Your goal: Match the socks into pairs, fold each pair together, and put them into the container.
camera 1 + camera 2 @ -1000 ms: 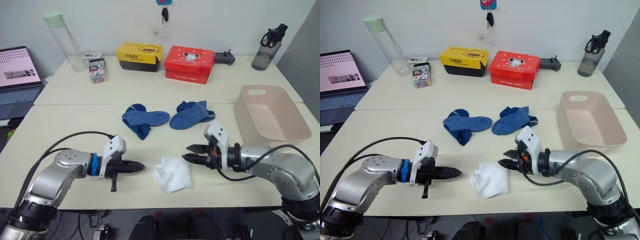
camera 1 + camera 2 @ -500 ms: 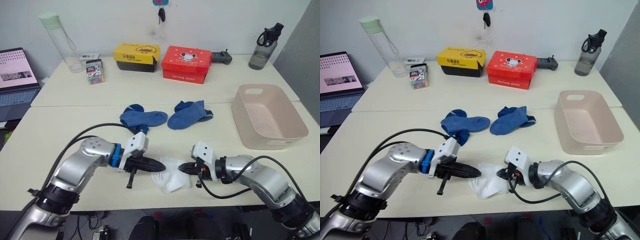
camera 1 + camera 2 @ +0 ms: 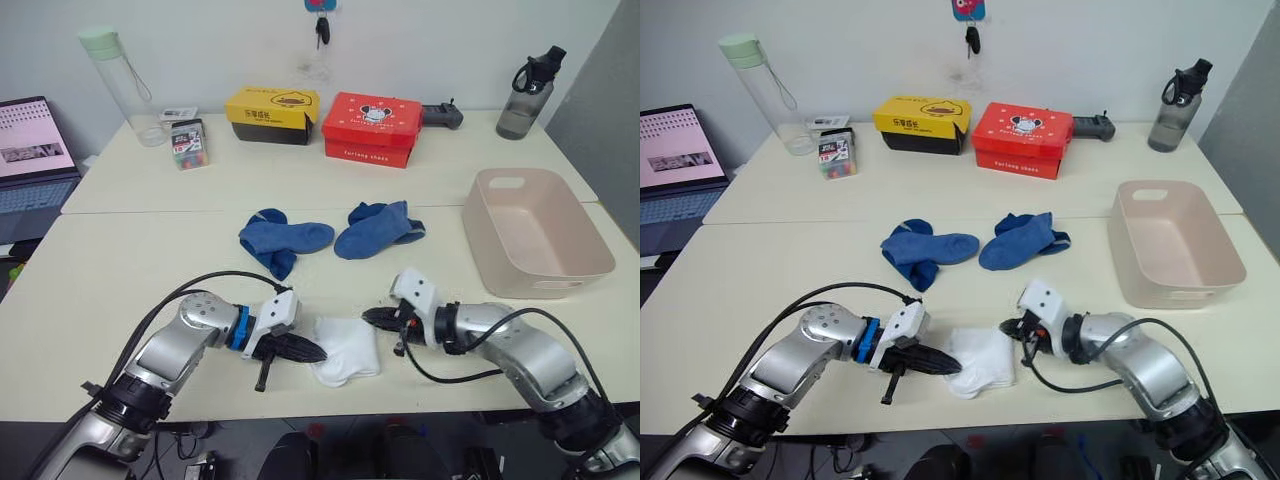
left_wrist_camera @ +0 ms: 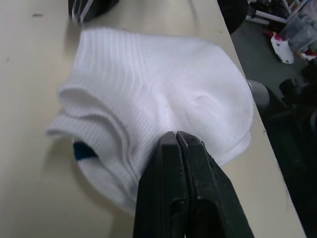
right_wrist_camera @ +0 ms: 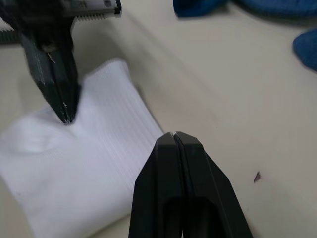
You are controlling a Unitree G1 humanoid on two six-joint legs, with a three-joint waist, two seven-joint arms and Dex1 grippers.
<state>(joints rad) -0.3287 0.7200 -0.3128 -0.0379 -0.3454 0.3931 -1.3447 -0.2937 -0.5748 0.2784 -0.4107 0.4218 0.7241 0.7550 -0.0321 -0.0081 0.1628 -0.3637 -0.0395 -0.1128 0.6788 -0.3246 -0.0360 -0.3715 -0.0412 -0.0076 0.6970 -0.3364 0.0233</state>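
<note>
Had the white socks point(image 3: 345, 347) lying folded in a soft stack near the front edge of the surface point(image 3: 130, 270), between both arms. Left gripper point(image 3: 308, 351) sat with fingers point(image 4: 176, 188) pressed together, tips pushing down into the sock fabric on its left side, nothing actually pinched. Right gripper point(image 3: 372, 317) also had fingers point(image 5: 178, 183) pressed together, hovering just beside the stack's right edge, over bare surface. Further back lay two loose heaps of blue socks point(image 3: 285, 238), side by side but apart. Off to the right stood the container point(image 3: 535, 245), pale pinkish-beige, well apart from the white stack. Along the far side: yellow box point(image 3: 274, 105) and red box point(image 3: 375, 125).
</note>
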